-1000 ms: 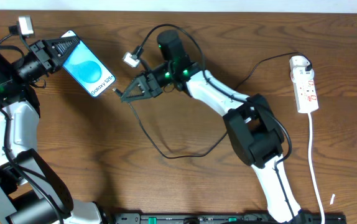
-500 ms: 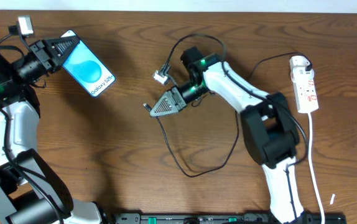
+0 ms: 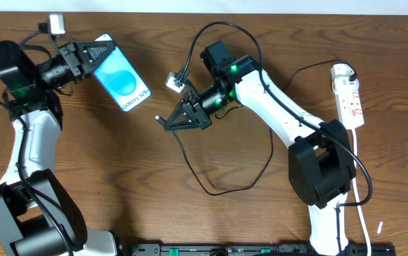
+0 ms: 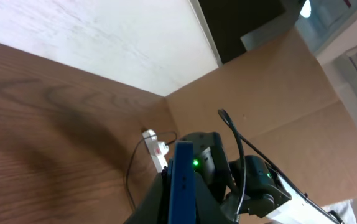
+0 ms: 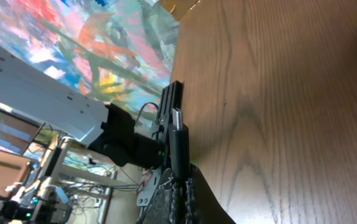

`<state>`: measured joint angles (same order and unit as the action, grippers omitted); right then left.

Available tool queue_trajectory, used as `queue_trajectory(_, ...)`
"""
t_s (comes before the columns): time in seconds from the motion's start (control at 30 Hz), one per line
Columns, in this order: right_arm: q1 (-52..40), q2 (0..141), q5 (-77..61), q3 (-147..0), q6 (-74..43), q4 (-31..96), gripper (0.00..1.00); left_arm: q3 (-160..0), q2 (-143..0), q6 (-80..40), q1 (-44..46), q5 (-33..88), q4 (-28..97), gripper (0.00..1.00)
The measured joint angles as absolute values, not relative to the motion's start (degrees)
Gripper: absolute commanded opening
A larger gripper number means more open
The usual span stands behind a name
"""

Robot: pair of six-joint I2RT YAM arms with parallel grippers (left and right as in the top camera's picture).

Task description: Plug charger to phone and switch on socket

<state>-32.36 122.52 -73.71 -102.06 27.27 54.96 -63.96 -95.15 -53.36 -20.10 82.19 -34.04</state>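
Note:
The phone point(image 3: 124, 82), blue screen up and tilted, is held off the table at the upper left, my left gripper point(image 3: 104, 50) shut on its upper end. In the left wrist view the phone point(image 4: 181, 177) shows edge-on between the jaws of the left gripper point(image 4: 181, 208). My right gripper point(image 3: 170, 124) is shut on the charger point(image 3: 160, 118) plug, whose tip points at the phone's lower end across a small gap. The right wrist view shows the charger point(image 5: 178, 140) plug standing out of the right gripper point(image 5: 180, 183). The socket point(image 3: 348, 96) lies at the far right.
The charger's black cable point(image 3: 215, 188) loops across the middle of the table and runs up to the socket. A white cord point(image 3: 358, 185) trails from the socket toward the front edge. The back edge of the table meets a white wall.
My left arm has carried the phone to the right. My right gripper drew back to the right with the plug, then turned its tip toward the phone.

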Motion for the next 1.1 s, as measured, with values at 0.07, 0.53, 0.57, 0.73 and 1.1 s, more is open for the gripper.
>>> queue_trajectory(0.07, -32.49, 122.52, -73.73, -102.06, 26.17, 53.34, 0.01, -63.96, -95.15, -53.36, -19.86, 82.15, -34.0, 0.07)
queue_trajectory(0.53, -32.6, 122.52, -73.67, -102.04, 11.22, 36.47, 0.01, -63.96, -95.15, -53.36, -19.88, 81.19, -33.91, 0.07)
queue_trajectory(0.57, -32.62, 122.52, -73.56, -102.04, 10.17, 35.7, 0.01, -63.96, -95.15, -53.36, -19.88, 80.79, -33.91, 0.08)
queue_trajectory(0.73, -33.32, 122.52, -73.03, -102.04, 6.83, 34.83, 0.01, -63.96, -95.15, -53.39, -19.88, 78.89, -33.91, 0.08)
queue_trajectory(1.1, -33.78, 122.52, -72.73, -102.04, 5.3, 34.65, 0.01, -63.96, -95.15, -54.08, -19.88, 76.34, -33.89, 0.08)
